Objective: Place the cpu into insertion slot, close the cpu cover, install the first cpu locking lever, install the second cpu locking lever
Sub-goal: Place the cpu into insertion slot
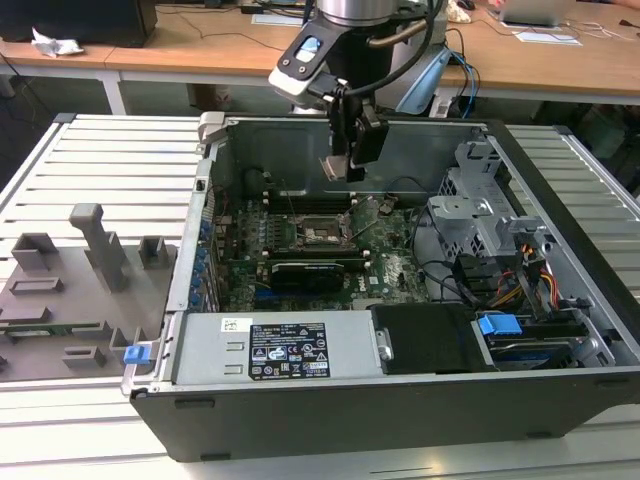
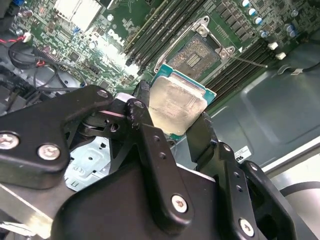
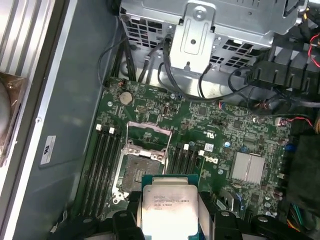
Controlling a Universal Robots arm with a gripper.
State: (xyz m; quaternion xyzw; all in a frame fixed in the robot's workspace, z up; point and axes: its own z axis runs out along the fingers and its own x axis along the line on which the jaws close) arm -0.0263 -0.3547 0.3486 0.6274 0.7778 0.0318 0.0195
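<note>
The black gripper (image 2: 171, 111) pinches the flat silver-grey square cpu (image 3: 169, 207) by its edges; over the dark metal-rimmed insertion slot (image 3: 136, 172) below, a tilt or slip could seat it crooked

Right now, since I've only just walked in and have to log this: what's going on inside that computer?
A robot arm's tool grips a small silver chip by its edges and holds it in the air inside the open computer case, over the green board. The socket is bare and its metal cover is flipped open. The chip is close to the socket but not seated yet.
</note>
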